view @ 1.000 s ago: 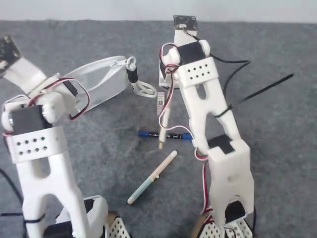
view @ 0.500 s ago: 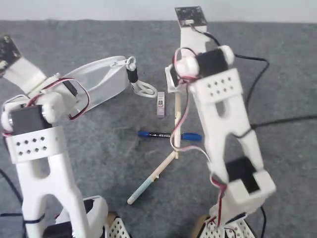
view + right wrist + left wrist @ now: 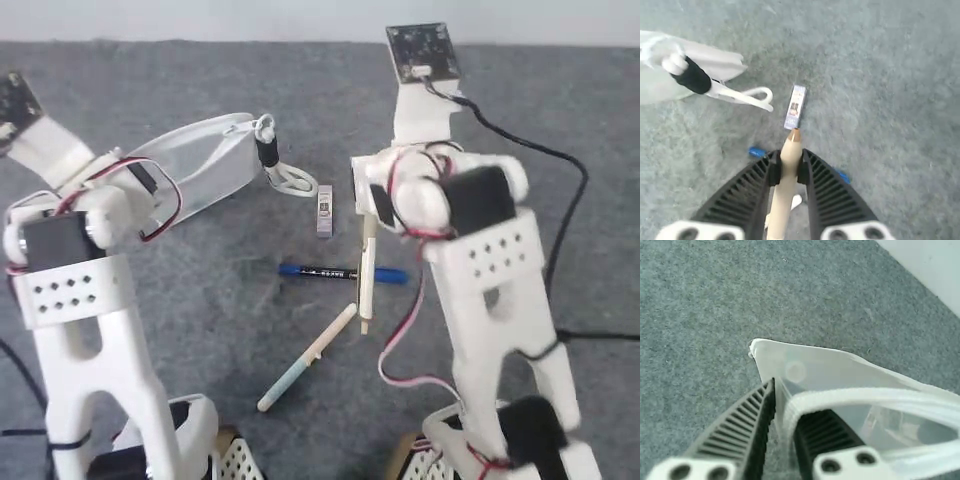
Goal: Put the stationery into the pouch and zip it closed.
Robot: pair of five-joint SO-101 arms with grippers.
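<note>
Your left jaws pinch the pouch (image 3: 840, 370) rim, so its mouth stands open, while your right jaws grip a cream pencil (image 3: 788, 155) tip-down over the blue pen (image 3: 320, 271) — ready for loading.

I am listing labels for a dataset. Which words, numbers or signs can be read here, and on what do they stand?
Blue pen: print on its barrel, too small to read.
Small box: printed label, too blurred to read.
No other print seen.
</note>
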